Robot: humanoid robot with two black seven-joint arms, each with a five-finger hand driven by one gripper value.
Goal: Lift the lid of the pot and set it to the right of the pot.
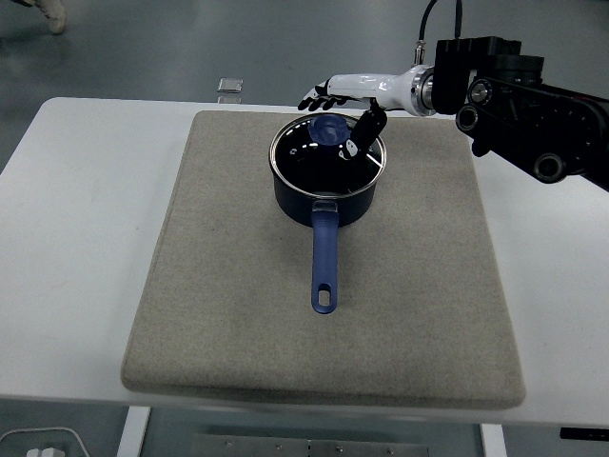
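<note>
Near edge: white surface (76, 238) is running the full width of the view, with its rounded far-left corner showing. One grey-beige mat (324, 314) is lying flat on it, covering most of the middle and reaching close to the near edge. White margin is showing on both sides of the mat.

Below the near edge, a bit of frame and a white object at the bottom-left corner are showing, too small to identify.

Mid mat: one dark pot (328, 186) is sitting upright on the mat's far half. Its one blue handle (324, 257) is pointing straight toward the near edge. One glass lid (324, 157) is sitting on the pot, closed, with one blue knob (329, 127) at its far side.

One right hand (347, 100) is reaching in from the right, hanging just over the far rim of the lid. Its white-backed fingers (319, 94) are lying spread and extended past the knob, gripping nothing. The thumb is angling down to the right of the knob; contact with the lid cannot be told. One black arm (523, 105) is trailing off to the right edge.

Far: one small clear item (228, 87) is lying on the grey floor (143, 48) beyond the surface. A pale shoe (52, 11) is showing at the top-left corner.
</note>
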